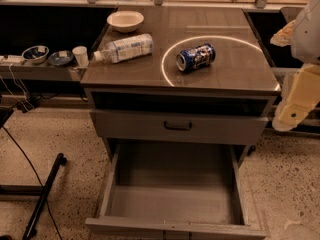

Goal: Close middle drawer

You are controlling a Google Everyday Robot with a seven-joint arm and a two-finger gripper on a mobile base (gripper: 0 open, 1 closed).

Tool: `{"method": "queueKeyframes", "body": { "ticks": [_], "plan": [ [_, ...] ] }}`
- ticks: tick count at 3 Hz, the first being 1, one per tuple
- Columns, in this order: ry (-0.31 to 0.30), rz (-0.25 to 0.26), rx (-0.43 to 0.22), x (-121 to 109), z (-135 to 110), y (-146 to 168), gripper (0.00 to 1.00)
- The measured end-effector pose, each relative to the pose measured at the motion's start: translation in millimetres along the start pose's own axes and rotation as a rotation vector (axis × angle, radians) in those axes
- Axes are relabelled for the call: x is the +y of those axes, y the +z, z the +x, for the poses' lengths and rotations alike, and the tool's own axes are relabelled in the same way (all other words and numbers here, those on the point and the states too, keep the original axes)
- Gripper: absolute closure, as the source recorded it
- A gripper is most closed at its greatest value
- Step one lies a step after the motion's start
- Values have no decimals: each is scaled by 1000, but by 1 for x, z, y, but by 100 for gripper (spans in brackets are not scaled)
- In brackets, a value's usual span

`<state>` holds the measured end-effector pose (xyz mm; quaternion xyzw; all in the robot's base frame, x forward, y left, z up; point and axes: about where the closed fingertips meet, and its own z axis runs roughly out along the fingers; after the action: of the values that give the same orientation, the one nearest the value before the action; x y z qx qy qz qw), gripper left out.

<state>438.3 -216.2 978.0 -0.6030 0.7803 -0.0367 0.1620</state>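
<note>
The middle drawer (172,189) stood pulled out, awaiting a push; the gripper (292,114) hung off the counter's (240,69) front right corner, not yet engaged; its opening I could not tell.

Reaches in from the far right edge with the arm (306,31), white and bulky up high, cream-coloured lower down. Slants downward and a little leftward along that margin. Ends in the gripper (287,118), pale and rounded at its tip, pointed downward, hanging in open air.
</note>
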Motion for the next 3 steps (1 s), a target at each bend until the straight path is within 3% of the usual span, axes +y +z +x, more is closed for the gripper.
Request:
{"method": "queueKeyframes", "body": {
  "ticks": [1, 2, 3],
  "plan": [
    [1, 7, -4, -1, 0, 1, 0],
    [-9, -34, -76, 16, 14, 43, 0],
    [-66, -52, -122, 46, 37, 106, 0]
  ]
}}
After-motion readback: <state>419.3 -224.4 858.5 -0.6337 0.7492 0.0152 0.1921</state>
